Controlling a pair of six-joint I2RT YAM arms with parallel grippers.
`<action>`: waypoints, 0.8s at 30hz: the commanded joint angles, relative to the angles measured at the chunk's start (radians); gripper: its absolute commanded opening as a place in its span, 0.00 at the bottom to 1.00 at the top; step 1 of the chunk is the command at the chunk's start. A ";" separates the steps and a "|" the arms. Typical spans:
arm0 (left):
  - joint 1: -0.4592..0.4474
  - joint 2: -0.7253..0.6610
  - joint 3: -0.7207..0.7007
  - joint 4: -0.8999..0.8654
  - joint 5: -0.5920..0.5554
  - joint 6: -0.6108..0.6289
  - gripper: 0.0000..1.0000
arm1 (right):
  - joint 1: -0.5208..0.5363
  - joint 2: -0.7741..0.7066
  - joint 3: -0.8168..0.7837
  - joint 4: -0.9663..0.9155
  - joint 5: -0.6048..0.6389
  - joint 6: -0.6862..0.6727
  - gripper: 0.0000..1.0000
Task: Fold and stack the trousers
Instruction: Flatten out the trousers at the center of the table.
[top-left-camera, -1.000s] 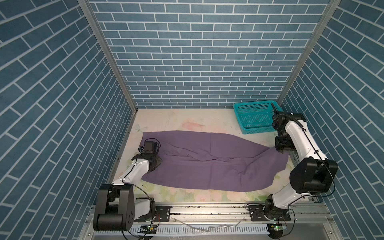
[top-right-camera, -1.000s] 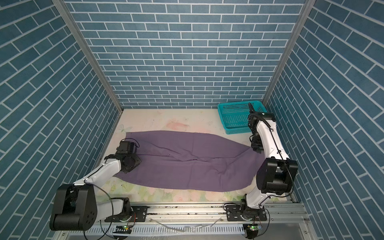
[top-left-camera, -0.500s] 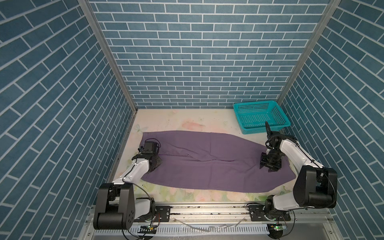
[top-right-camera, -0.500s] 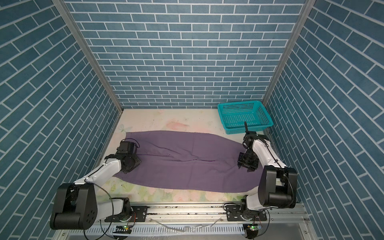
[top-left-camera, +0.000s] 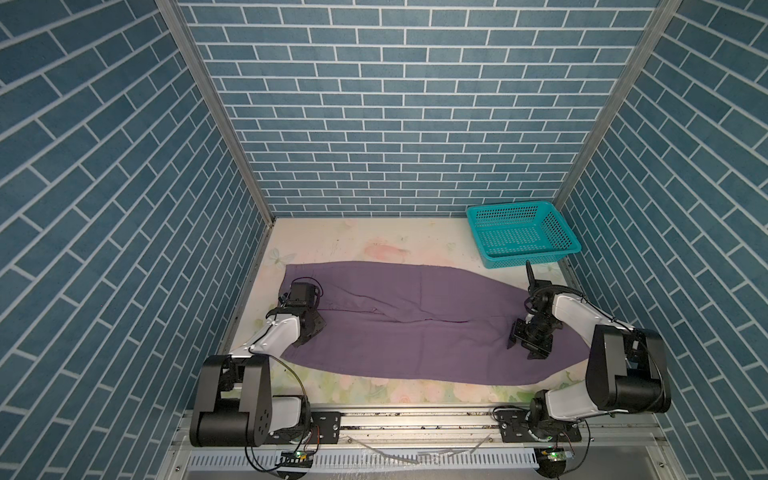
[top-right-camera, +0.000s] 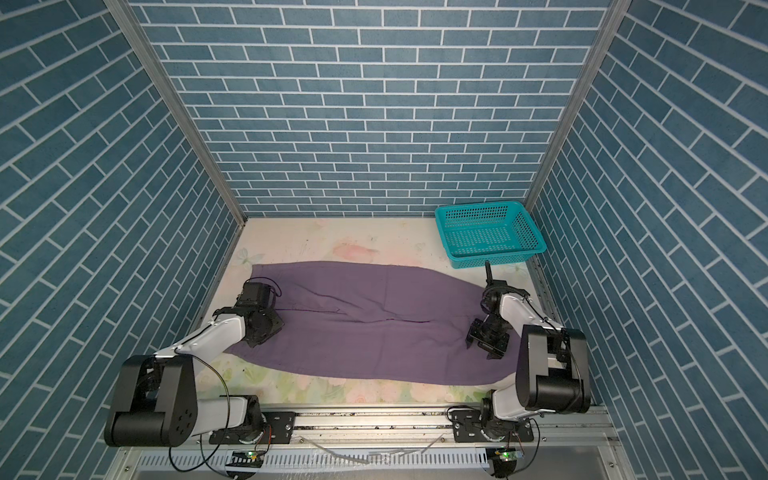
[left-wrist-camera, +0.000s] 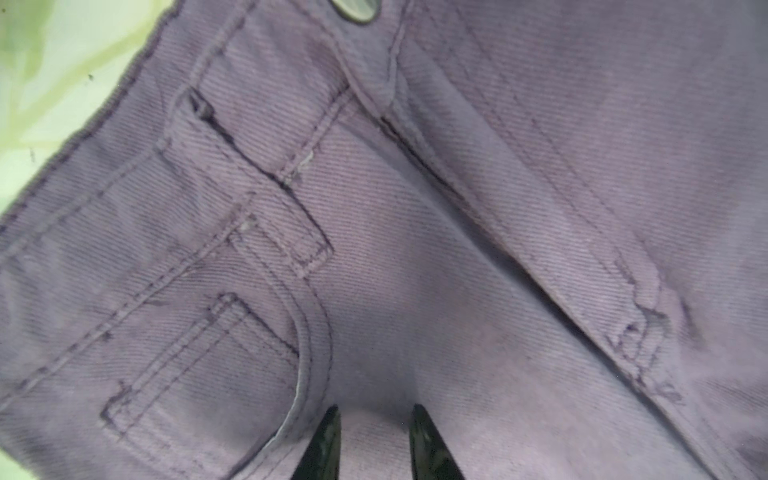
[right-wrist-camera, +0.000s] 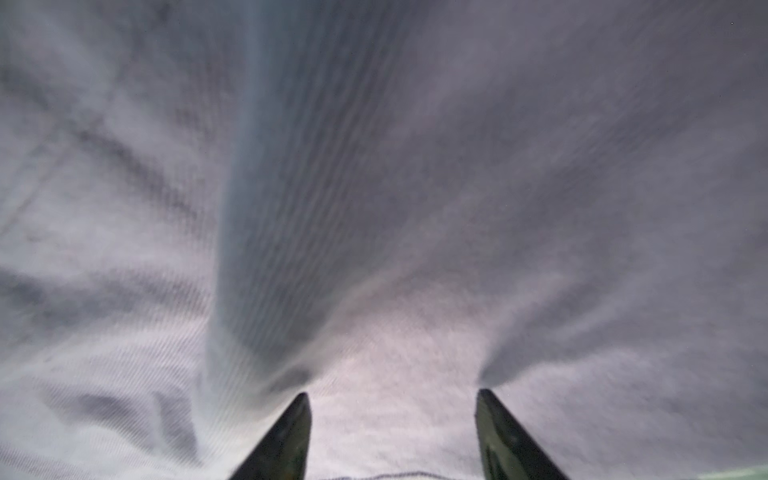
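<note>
Right gripper (top-left-camera: 523, 355) had swung from the basket (top-left-camera: 532, 257) onto the right end of the trousers (top-left-camera: 415, 328), spread across the table (top-left-camera: 332, 237), jaws apart. Left gripper (left-wrist-camera: 376, 436) stayed at the waistband (left-wrist-camera: 124, 137), grip unclear. Folding could begin.

Reaches low from near left with the left arm (top-left-camera: 274, 336), left tool (left-wrist-camera: 374, 419) tipped down, tips narrowly parted. Folds the right arm (top-left-camera: 577, 307) at the right, right tool (top-left-camera: 524, 350) pointing down, spread wide.
</note>
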 joint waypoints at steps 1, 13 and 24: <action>-0.005 0.010 0.012 -0.003 -0.005 0.011 0.31 | -0.003 0.038 -0.034 0.081 -0.039 0.054 0.61; 0.066 -0.007 0.004 -0.015 -0.034 0.000 0.26 | 0.056 0.129 0.026 0.213 -0.105 0.119 0.00; 0.168 -0.163 -0.006 -0.115 -0.134 -0.032 0.17 | 0.211 0.130 0.242 0.067 -0.095 0.066 0.00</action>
